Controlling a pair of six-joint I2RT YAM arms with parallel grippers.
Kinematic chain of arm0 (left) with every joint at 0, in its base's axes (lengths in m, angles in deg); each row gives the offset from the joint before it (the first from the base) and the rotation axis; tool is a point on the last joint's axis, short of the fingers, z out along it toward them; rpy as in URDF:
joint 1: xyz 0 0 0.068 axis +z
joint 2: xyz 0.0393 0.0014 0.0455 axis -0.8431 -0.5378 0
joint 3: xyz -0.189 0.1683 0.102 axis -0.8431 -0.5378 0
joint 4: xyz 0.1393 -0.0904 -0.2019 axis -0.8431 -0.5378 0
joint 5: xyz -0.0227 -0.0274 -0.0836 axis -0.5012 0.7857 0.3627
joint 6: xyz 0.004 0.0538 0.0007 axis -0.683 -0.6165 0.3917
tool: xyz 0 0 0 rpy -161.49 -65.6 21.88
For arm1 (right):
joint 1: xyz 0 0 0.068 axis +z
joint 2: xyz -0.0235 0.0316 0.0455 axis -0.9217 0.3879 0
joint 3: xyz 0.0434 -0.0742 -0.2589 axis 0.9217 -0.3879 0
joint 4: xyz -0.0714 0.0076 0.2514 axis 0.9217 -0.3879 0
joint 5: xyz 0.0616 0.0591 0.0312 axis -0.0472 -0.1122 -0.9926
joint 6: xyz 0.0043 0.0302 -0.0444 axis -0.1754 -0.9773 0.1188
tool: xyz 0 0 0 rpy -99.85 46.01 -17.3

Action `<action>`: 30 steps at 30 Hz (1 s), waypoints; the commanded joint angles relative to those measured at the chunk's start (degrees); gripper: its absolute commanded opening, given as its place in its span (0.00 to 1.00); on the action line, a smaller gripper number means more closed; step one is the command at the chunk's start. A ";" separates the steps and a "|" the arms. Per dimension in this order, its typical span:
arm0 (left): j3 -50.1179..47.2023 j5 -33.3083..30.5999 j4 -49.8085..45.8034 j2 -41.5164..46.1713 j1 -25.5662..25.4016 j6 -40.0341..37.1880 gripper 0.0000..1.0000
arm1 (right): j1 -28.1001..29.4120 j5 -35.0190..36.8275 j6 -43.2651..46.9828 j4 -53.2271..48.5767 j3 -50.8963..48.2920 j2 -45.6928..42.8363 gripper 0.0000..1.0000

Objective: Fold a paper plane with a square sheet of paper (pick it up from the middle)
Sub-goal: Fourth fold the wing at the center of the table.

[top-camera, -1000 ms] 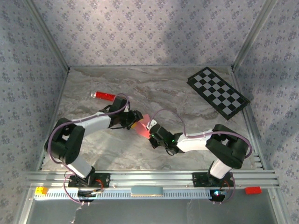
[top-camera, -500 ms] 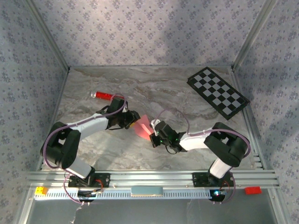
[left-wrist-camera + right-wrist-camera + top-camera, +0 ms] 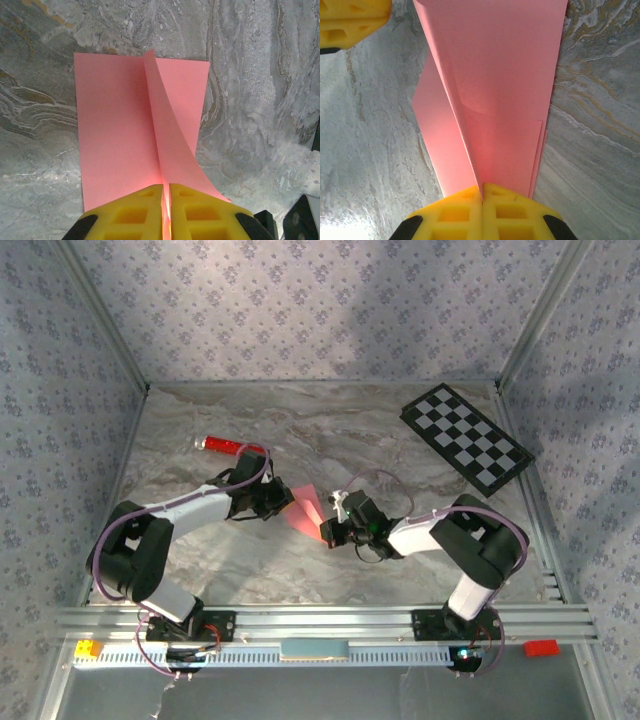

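progress: early, one centre ridge pinched up, nose and wing folds left | square sheet of paper [image 3: 308,510]: mid table [image 3: 420,470] | left gripper [image 3: 166,192]: pinching its ridge | right gripper [image 3: 482,192]: pinching the opposite end

red cylinder [image 3: 222,446] far left; checkerboard [image 3: 466,438] far right on marble table [image 3: 330,420].

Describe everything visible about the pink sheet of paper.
The pink sheet of paper is thin, plain and matte, creased down its middle, with one flap curling upward in the left wrist view. It lies between the two arms over the marble table, near its middle. The left end effector is shut on one end and the right end effector on the opposite end; layered edges show by the right one.
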State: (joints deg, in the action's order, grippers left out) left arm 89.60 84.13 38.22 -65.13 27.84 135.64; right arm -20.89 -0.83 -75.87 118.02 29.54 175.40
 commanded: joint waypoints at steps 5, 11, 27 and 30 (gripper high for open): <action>0.04 3.73 3.83 -2.41 -0.54 -0.28 0.07 | -2.79 -7.21 -6.00 0.87 -1.05 2.78 0.00; 0.35 4.88 6.37 -3.16 -1.81 -0.12 0.06 | -4.14 -9.34 -9.06 2.66 -1.38 4.40 0.00; 1.36 5.45 11.94 -7.89 -3.46 1.54 0.06 | -5.32 -10.86 -10.22 -0.15 -0.55 5.55 0.00; 1.31 5.19 12.68 -8.36 -3.51 1.88 0.06 | -5.54 -11.05 -10.31 -0.99 -0.29 5.51 0.00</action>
State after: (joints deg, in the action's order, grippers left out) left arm 89.58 89.16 48.71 -72.43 24.65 136.72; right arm -26.23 -12.39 -85.43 122.70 29.29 178.43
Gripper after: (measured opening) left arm 0.065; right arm 0.052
